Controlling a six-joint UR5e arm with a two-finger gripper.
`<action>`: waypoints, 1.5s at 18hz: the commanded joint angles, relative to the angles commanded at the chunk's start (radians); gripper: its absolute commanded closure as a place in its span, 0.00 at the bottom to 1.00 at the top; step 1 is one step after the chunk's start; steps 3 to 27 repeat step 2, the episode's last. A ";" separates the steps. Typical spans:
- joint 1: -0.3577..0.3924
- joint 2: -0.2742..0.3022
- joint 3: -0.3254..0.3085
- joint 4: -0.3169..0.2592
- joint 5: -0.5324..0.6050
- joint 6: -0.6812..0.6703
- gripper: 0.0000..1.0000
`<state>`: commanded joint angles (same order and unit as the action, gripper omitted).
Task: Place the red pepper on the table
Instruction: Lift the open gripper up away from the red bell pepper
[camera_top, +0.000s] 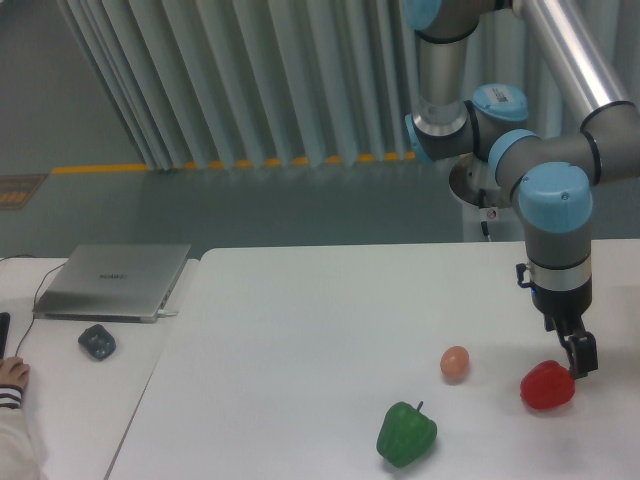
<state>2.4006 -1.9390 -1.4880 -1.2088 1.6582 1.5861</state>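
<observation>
The red pepper (546, 388) lies on the white table (300, 330) near its front right, glossy and lumpy, with nothing holding it. My gripper (580, 356) hangs just above and to the right of the pepper, close to its upper right edge, and is seen edge-on. Its fingers (584, 352) hold nothing and stand open, clear of the pepper.
A green pepper (405, 434) lies at the front middle of the table and a small orange-pink egg-shaped ball (455, 363) left of the red pepper. On the left desk are a closed laptop (112, 281), a dark mouse (97, 342) and a person's hand (12, 375).
</observation>
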 joint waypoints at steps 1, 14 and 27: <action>0.000 0.002 0.000 0.000 0.000 0.002 0.00; 0.000 0.002 0.000 0.000 0.000 0.000 0.00; 0.000 0.002 0.000 0.000 0.000 0.000 0.00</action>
